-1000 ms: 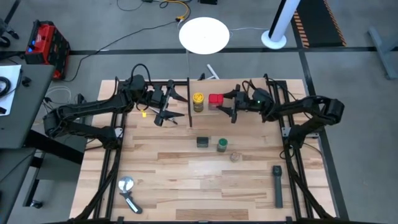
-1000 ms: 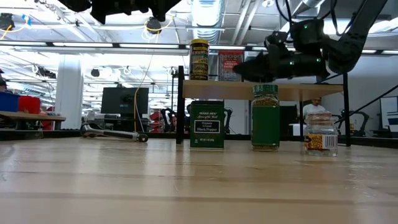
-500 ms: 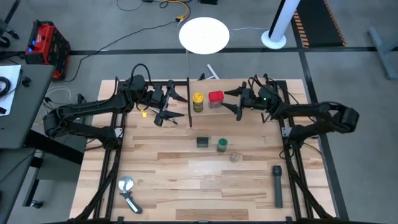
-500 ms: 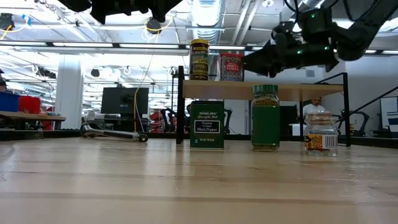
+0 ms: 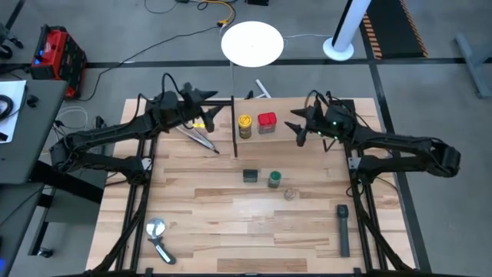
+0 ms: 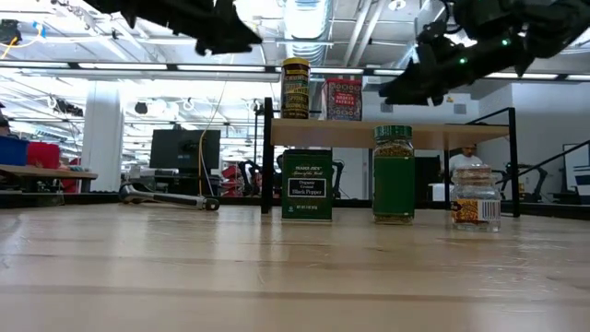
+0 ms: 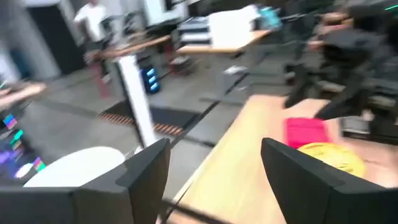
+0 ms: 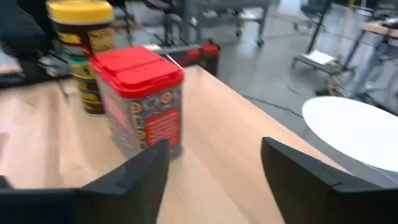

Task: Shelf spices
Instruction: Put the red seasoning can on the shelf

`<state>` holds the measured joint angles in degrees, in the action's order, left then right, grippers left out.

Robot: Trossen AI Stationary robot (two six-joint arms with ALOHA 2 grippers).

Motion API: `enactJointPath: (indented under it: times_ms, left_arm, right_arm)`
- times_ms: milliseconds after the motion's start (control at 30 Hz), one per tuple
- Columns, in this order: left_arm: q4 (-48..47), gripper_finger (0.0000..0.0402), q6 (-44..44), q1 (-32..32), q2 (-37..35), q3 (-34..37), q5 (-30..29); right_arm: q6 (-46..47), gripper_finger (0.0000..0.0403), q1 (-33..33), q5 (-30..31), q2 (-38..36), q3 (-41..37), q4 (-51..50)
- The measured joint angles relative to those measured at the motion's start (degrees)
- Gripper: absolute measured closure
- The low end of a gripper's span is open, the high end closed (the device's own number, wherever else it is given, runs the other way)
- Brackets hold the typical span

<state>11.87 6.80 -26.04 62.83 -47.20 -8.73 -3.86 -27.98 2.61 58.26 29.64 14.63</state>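
Observation:
On the light-wood shelf (image 5: 323, 108) at the table's far side stand the yellow jar (image 5: 244, 125) and the red tin (image 5: 267, 122), side by side on their bases. On the table below stand the dark green tin (image 5: 250, 176), the green-lidded jar (image 5: 274, 179) and the small clear jar (image 5: 290, 194). My right gripper (image 5: 297, 128) hovers open over the shelf, right of the red tin (image 8: 142, 99), with nothing between its fingers. My left gripper (image 5: 219, 106) is open, raised near the shelf's left upright.
Metal tongs (image 5: 201, 137) lie on the table left of the shelf. A pizza cutter (image 5: 159, 238) lies at the near left and a long black bar tool (image 5: 343, 228) at the near right. The shelf's black uprights (image 6: 267, 157) frame the board.
My right gripper has drawn back from the red tin toward the table's right edge and risen; the tin stays upright on the shelf beside the yellow jar. My left gripper has swung up and toward the far edge, uncovering the tongs on the table.

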Motion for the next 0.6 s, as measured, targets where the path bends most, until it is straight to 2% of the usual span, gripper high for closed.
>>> enactJointPath:
  times_ms: [133, 300, 333, 600]
  left_arm:
    - [-1.44, 0.0185, -1.55, 0.04, 0.0, 0.0, -1.78]
    - [-4.17, 0.021, -2.14, 0.08, 0.0, 0.0, -1.71]
    - [-4.94, 0.0212, -2.44, 0.08, 0.0, 0.0, -1.69]
    - [-10.78, 0.0226, -4.67, 0.08, 0.02, 0.0, -1.55]
  right_arm:
    - [-1.14, 0.0244, 2.18, 4.97, 3.33, 4.23, -5.17]
    - [-2.5, 0.0379, 3.75, 5.46, 8.14, 9.36, -8.98]
    - [-2.9, 0.039, 4.14, 5.47, 9.08, 10.16, -9.11]
    - [-3.4, 0.0387, 6.46, 5.53, 14.37, 15.07, -11.01]
